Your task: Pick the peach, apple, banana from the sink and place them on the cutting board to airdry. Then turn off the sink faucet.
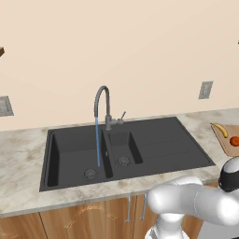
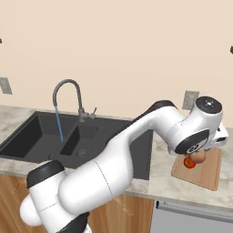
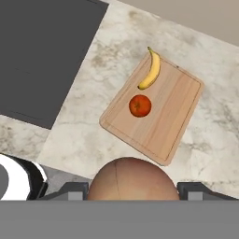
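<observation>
My gripper (image 3: 132, 190) is shut on the peach (image 3: 132, 179), a tan round fruit held between the two dark fingers (image 3: 70, 190) above the counter, just off the near edge of the cutting board (image 3: 172, 112). On the board lie the yellow banana (image 3: 150, 70) and a red-orange apple (image 3: 140, 105). From the right base view the peach (image 2: 199, 157) hangs under the hand, over the board (image 2: 207, 175) and beside the apple (image 2: 189, 163). The black sink (image 1: 116, 149) holds no fruit. The sink faucet (image 1: 103, 105) runs a thin blue stream (image 1: 97, 142) into the large basin.
The marble counter (image 3: 79, 135) surrounds the board. The sink's drainboard (image 3: 42, 51) lies left of it in the hand view. A wall outlet (image 1: 205, 89) sits above the board. Wooden cabinet doors (image 1: 84, 217) run below the counter's front edge.
</observation>
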